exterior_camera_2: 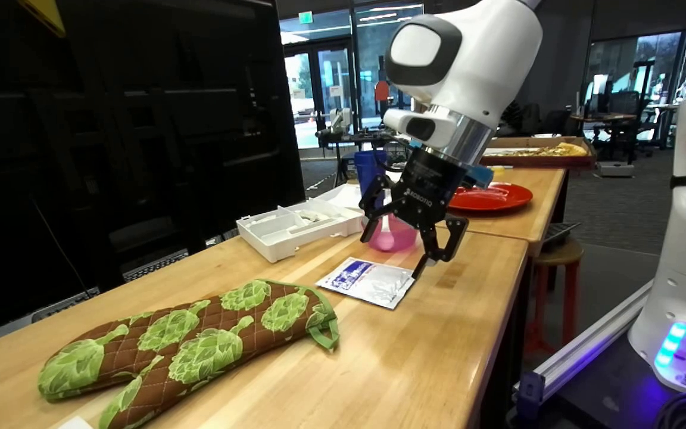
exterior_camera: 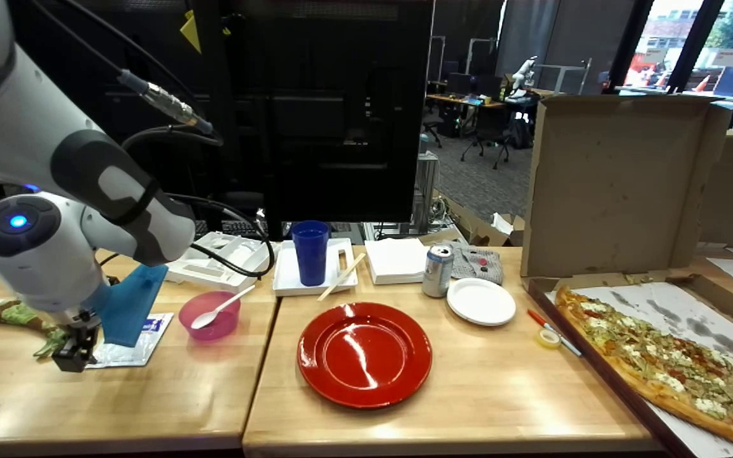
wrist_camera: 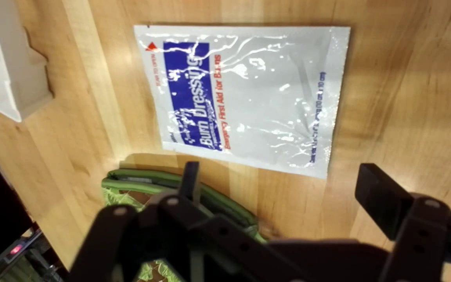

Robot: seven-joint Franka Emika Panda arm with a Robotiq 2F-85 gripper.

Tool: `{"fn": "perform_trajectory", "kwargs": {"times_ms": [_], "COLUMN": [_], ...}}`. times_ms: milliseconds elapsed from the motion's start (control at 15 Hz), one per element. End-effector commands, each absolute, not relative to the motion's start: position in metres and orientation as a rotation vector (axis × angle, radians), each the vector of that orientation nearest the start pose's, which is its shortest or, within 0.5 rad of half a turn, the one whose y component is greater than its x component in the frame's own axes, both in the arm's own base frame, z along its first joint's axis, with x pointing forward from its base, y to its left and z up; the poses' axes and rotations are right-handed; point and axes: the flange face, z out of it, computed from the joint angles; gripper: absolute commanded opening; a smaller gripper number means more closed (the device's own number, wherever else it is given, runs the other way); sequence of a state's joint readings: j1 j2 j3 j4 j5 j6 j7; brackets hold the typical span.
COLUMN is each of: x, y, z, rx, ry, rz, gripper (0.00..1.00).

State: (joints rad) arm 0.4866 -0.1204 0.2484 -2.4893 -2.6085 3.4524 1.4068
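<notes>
Hangs with claw (wrist_camera: 279,173) spread wide, empty, near glossy, crinkled, rectangular burn-dressing packet (wrist_camera: 258,102) and quilted oven mitt (exterior_camera_2: 200,345).

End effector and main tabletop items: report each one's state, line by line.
End effector: open, holding nothing.
Burn dressing packet: lying flat, seemingly unopened.
Oven mitt: lying down, apart from the packet.
Pink bowl: upright, holding a white spoon.
Blue cup: upright.
Can: upright; opened or not, cannot tell.
Red plate: face up.
Pizza box: standing open.
Pizza: seemingly partly gone.
</notes>
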Motion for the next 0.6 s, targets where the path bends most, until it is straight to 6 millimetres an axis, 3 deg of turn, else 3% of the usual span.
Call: {"fn": "perform_trajectory", "kwargs": {"times_ms": [0, 67, 533], "x": [0.210, 0.219, 0.214], "y": [0.275, 0.281, 0.279], "z": [0.332, 0.321, 0.326], "rx": [1.562, 1.600, 1.568], "ry": [2.509, 2.548, 2.530], "rz": [0.843, 0.820, 0.831], "gripper": [1.00, 1.00, 1.00]}}
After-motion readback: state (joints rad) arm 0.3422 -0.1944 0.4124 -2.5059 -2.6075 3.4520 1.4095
